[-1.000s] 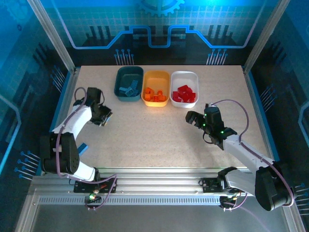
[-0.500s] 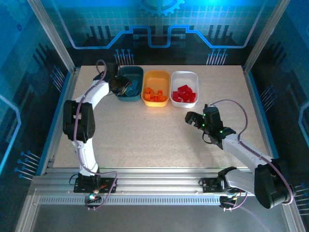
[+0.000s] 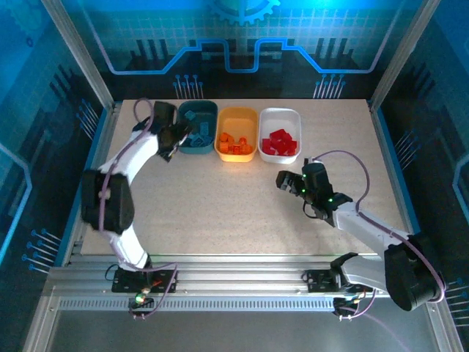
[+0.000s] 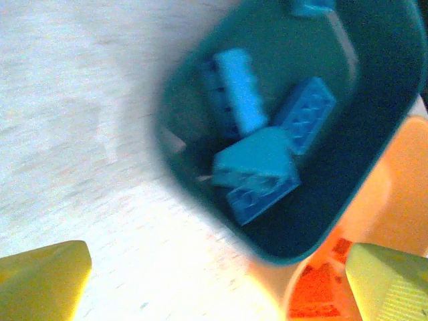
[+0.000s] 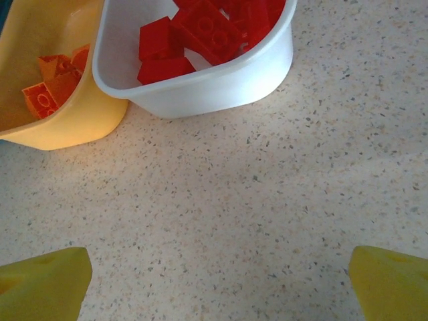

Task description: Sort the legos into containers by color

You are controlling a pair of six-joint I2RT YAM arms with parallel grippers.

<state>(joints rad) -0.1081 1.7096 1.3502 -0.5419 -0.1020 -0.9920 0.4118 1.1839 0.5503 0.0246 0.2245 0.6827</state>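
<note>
Left hand: my left gripper (image 3: pixel 176 136) hangs over the near-left corner of the dark teal tray (image 3: pixel 192 110). Its fingers are spread wide apart with nothing between them.
Left wrist view: somewhat blurred. The fingertips (image 4: pixel 41 281) sit at the two lower corners, and the teal tray's wall (image 4: pixel 361 134) lies between and above them.
Blue legos: the blue legos (image 4: pixel 257 164) lie piled inside the teal tray, a few overlapping. They are well below my fingers.
Right hand: my right gripper (image 3: pixel 287 181) hovers over bare table (image 3: pixel 220 205), near the white tray (image 3: pixel 281 111) but apart from it. Its jaws are also fully apart and empty.
Other trays: the orange legos (image 3: pixel 234 143) sit in the yellow-orange tray (image 3: pixel 237 158) and the red legos (image 3: pixel 280 141) in the white tray. The three trays stand side by side, just about touching.
Step in hand: I judge this to be the drop-off at the teal tray.
Doing it well: I should keep my fingertips clear of the rim, as they are now, while I swing away. A lower sideways pull could clip the wall and shove the tray into its orange neighbour.
Fingers: I should leave them apart on the way out, so that no brick is dragged along.
Progress: each colour lies in its own tray, so the sort looks close to finished.
</note>
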